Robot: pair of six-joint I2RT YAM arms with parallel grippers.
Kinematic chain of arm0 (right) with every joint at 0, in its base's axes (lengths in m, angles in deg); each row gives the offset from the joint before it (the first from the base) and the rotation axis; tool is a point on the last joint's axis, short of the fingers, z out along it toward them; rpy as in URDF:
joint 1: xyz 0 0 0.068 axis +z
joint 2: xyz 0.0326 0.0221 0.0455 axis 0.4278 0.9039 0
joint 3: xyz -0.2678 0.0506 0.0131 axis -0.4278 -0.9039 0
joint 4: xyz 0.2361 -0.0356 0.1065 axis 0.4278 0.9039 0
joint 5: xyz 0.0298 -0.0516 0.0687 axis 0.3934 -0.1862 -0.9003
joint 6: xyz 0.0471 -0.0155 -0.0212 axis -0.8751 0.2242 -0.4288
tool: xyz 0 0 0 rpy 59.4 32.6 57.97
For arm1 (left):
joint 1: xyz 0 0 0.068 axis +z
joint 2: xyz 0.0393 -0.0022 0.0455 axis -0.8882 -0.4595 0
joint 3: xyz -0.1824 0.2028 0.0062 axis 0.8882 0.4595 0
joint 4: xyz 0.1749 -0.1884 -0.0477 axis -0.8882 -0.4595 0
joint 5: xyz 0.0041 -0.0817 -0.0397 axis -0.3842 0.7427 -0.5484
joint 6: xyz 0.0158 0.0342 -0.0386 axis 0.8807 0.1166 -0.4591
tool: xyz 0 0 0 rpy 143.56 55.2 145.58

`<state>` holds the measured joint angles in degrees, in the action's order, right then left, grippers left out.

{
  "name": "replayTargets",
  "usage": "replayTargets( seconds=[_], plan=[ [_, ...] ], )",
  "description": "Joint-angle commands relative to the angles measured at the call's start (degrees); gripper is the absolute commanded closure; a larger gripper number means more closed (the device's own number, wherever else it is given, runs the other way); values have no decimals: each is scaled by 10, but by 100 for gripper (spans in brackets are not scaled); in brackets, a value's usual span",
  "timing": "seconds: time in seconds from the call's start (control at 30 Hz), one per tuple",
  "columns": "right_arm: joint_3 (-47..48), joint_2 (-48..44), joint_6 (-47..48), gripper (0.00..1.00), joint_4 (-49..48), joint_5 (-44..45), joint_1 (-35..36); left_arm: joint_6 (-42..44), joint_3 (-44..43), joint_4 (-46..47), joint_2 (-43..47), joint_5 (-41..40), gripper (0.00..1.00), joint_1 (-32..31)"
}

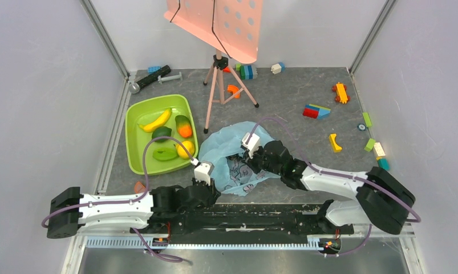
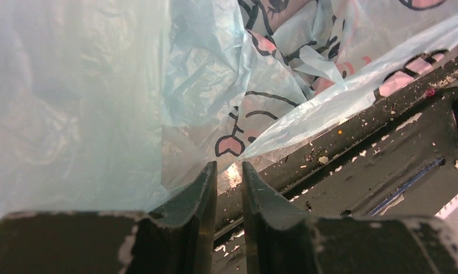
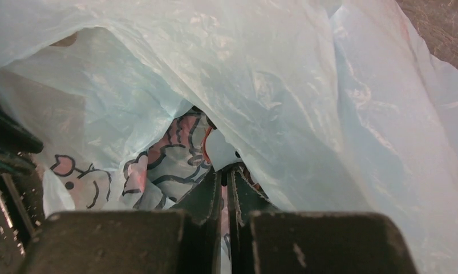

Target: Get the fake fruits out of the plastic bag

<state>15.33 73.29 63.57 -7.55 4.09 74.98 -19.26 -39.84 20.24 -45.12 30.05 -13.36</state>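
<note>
Light-blue and translucent, the crinkly plastic bag printed with cartoon figures lies crumpled on the grey table between both arms, just right of the lime-green rigid tub. The left gripper is nearly closed on the bag's near edge, which is drawn to a point between its tips. The right gripper is pinched tight on a fold of film at the bag's mouth. The glossy plastic fake fruits, a yellow banana among them, lie in the tub, left of both grippers.
</note>
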Motion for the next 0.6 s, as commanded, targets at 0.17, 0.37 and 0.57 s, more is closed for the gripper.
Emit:
replayTargets(
  seconds=[0.17, 0.37, 0.57],
  plan=[
    [35, -117, -11, 100, 161, -24, -2, -12, -13, 24, -2, -29, 71, -4],
    [82, -155, -1, 100, 274, -83, -2, 1, -34, 22, 0, -36, 69, -3],
    [116, -194, 21, 100, 360, -118, -2, 5, -44, 16, 3, -51, 68, -3]
  ],
)
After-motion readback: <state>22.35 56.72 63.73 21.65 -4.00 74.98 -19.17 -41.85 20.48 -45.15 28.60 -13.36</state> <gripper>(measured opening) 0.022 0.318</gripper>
